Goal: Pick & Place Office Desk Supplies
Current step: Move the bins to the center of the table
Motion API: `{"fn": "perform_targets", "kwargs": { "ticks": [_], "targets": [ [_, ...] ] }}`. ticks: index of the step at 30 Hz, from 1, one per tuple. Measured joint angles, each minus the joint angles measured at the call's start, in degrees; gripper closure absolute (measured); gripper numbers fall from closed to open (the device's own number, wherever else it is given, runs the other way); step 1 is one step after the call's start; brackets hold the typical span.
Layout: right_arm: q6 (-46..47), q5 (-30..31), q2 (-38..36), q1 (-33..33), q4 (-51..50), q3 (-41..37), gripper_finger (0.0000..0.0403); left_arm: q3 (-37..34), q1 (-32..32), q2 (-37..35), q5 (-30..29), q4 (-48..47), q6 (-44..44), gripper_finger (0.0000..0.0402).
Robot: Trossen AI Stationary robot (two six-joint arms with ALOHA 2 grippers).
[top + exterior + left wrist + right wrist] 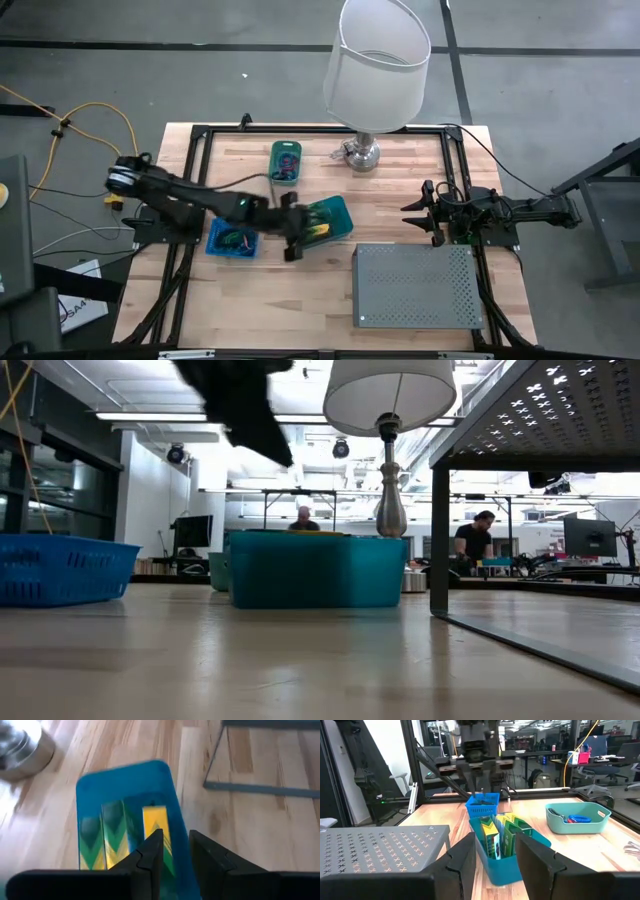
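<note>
My left gripper [295, 245] hangs open above the table, over the near-left rim of a teal bin [345, 215]. The bin holds upright yellow-and-green blocks [155, 820]. In the left wrist view the bin's rim shows through the gap between the fingers, and nothing is held. A blue basket [215, 245] with coloured loops stands to the left of the bin. At the far side, a green tray [285, 150] holds red and blue loops. My right gripper [425, 210] waits open at the table's right, pointing level toward the bin [520, 855].
A lamp with a white shade [375, 70] stands on its chrome base [360, 155] at the far middle. A grey perforated box [415, 285] fills the near right. A black frame [200, 135] runs around the tabletop. Bare wood lies near the front edge, left of the box.
</note>
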Motion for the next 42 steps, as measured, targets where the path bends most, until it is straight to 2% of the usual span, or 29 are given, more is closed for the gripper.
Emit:
{"fn": "perform_targets", "kwargs": {
  "ticks": [3, 6, 13, 19, 28, 36, 42],
  "targets": [
    [0.0, 0.0, 0.0, 0.0, 0.0, 0.0, 0.0277, -3.5, -4.1, -2.9, -4.9, -1.8, -5.1, 0.0314],
    [0.0, 0.0, 0.0, 0.0, 0.0, 0.0, 0.0277, -4.8, -7.8, -4.9, -7.5, -7.6, -10.7, 0.0314],
    [0.0, 0.0, 0.0, 0.0, 0.0, 0.0, 0.0277, -4.8, -14.8, -7.3, -8.3, -22.1, -26.2, 0.0314],
    [0.0, 0.0, 0.0, 0.0, 0.0, 0.0, 0.0277, -4.8, -23.5, -7.9, -8.3, -32.1, -37.5, 0.0314],
    [0.0, 0.0, 0.0, 0.0, 0.0, 0.0, 0.0277, -9.7, -33.3, -8.5, -9.1, -33.3, -45.7, 0.0314],
    [0.0, 0.0, 0.0, 0.0, 0.0, 0.0, 0.0277, -16.6, -36.4, -16.0, -9.1, -31.1, -46.8, 0.0314],
    [0.0, 0.0, 0.0, 0.0, 0.0, 0.0, 0.0277, -22.2, -38.0, -20.3, -8.4, -28.6, -51.4, 0.0314]
  ]
}}
